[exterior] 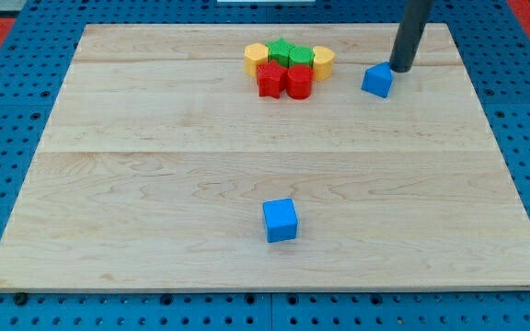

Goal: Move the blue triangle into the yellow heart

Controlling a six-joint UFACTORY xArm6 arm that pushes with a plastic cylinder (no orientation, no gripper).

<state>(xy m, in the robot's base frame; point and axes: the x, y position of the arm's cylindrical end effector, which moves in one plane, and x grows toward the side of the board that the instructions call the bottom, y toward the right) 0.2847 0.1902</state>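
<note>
Blue triangle point(376, 81) sits near the view's top right of the wooden board point(155, 184), just right of a tight cluster of blocks. You see my tip point(400, 67) just beside its upper right; contact is unclear. With only a rod, you have no jaws to read. The yellow heart point(323, 61) forms the cluster's right edge, beside green point(288, 53) and red point(284, 80) blocks. A blue cube point(281, 221) lies alone toward the bottom.
</note>
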